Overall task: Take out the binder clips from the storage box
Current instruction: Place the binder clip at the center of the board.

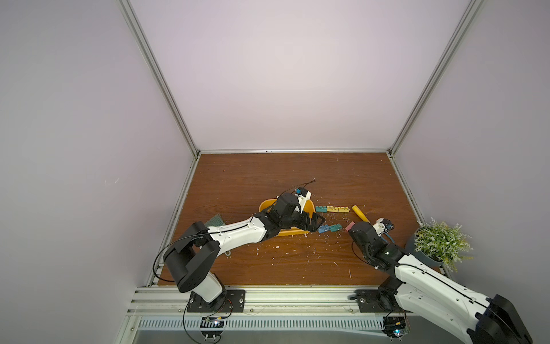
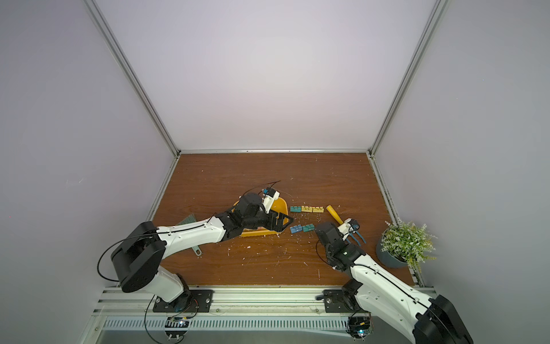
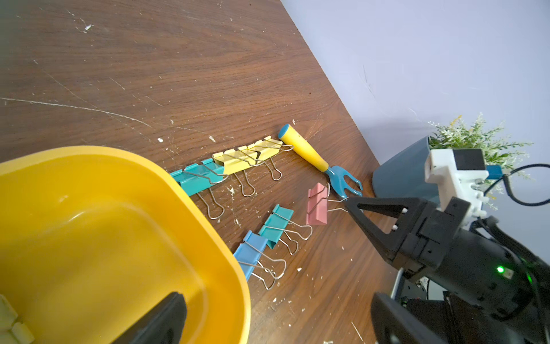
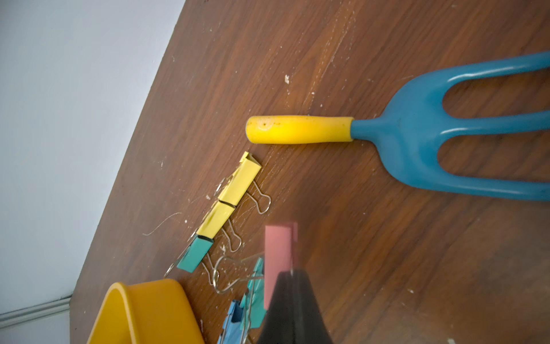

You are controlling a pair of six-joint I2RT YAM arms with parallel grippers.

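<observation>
Dark wood-grain worktop, matt, scuffed with pale scratches and white scraps. Smooth, glossy yellow plastic on the storage box. Satin pastel-painted bodies and bright metal wire handles on the binder clips, the pink clip included. Smooth yellow grip and glossy blue prongs on the garden fork. Matt black plastic on the right end effector.

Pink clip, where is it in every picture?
In a top view: pink clip peeks out beside the right arm.
In a top view: hidden behind the right arm.
Left wrist: pink clip at the tip of the right end effector.
Right wrist: pink clip close up, same tip.
Landmark: garden fork, nearby in all four.
</observation>
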